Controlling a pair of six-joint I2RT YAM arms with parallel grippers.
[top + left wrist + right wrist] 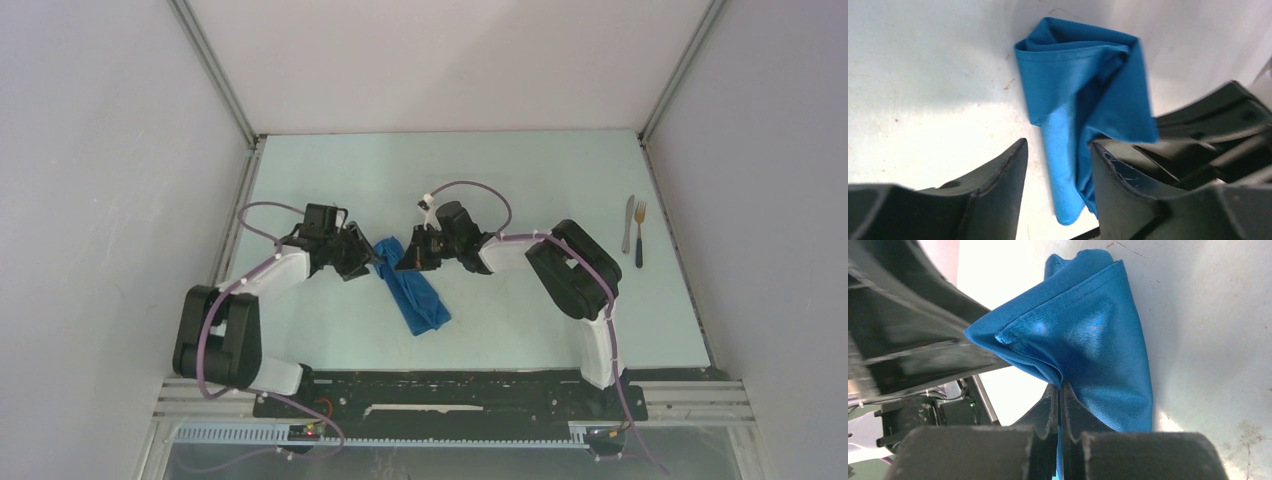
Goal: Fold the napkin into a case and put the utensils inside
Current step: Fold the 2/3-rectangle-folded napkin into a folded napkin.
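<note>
On the left side of the table (520, 180), my left gripper (365, 262) reaches in low towards the middle, and its fingers (1008, 170) stand wide apart. In the left wrist view the napkin (1083, 85) runs down through the gap between them. The cloth lies against the inner face of one finger, with bare table showing between it and the other, so nothing is clamped there. The napkin (412, 290) itself lies near the centre of the table as a folded, rumpled blue strip. It slants from its far end between my two grippers down to its near end, closer to the arm bases. Just right of that far end, my right gripper (405, 258) comes in from the other side. Its fingers (1048, 410) are pressed together on a pinch of the cloth (1083, 340), which rises in a peaked fold above them. Well apart from all this, near the table's right edge, the knife (627, 224) and the fork (639, 232) lie side by side, the knife on the left, both flat on the surface.
</note>
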